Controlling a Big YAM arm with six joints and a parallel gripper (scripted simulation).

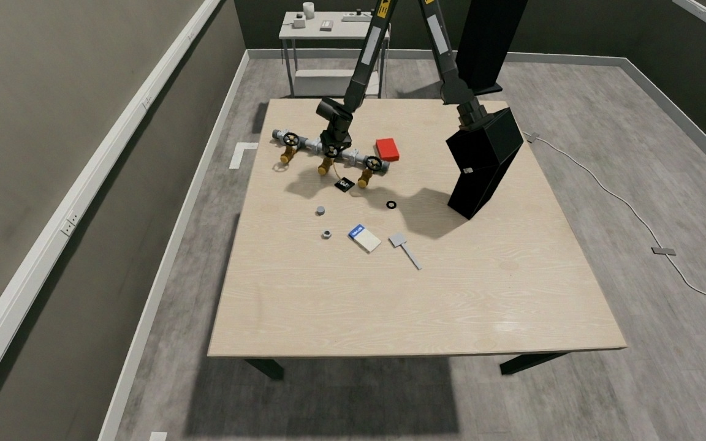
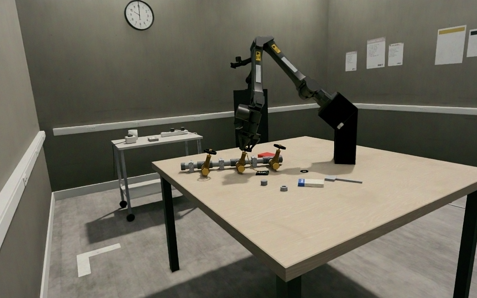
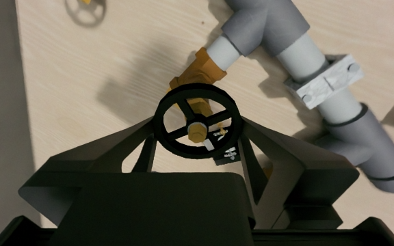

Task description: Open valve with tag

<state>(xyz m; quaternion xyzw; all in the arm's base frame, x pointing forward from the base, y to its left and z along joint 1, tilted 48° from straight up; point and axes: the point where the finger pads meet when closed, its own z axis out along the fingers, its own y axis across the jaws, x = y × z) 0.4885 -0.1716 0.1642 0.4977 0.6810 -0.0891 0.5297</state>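
A grey pipe point(image 1: 309, 143) point(image 2: 229, 162) point(image 3: 303, 61) with three brass valves lies at the table's back left. Each valve has a black handwheel. My gripper point(image 1: 331, 150) point(image 2: 246, 148) point(image 3: 197, 121) is shut on the middle valve's handwheel point(image 3: 197, 92), one finger on each side of its rim. A black tag point(image 1: 344, 184) point(image 2: 262, 172) point(image 3: 228, 156) lies on the table just in front of the middle valve, on a thin chain. The left handwheel point(image 1: 290, 138) point(image 2: 209, 151) and the right handwheel point(image 1: 374, 163) point(image 2: 279, 146) stand free.
A red block point(image 1: 387, 148) point(image 2: 266, 154) lies behind the pipe. A black ring point(image 1: 390, 207), a grey cap point(image 1: 320, 209), a nut point(image 1: 324, 233), a blue-and-white box point(image 1: 364, 237) and a grey paddle point(image 1: 405, 248) lie mid-table. The arm's black base point(image 1: 482, 164) stands at the right.
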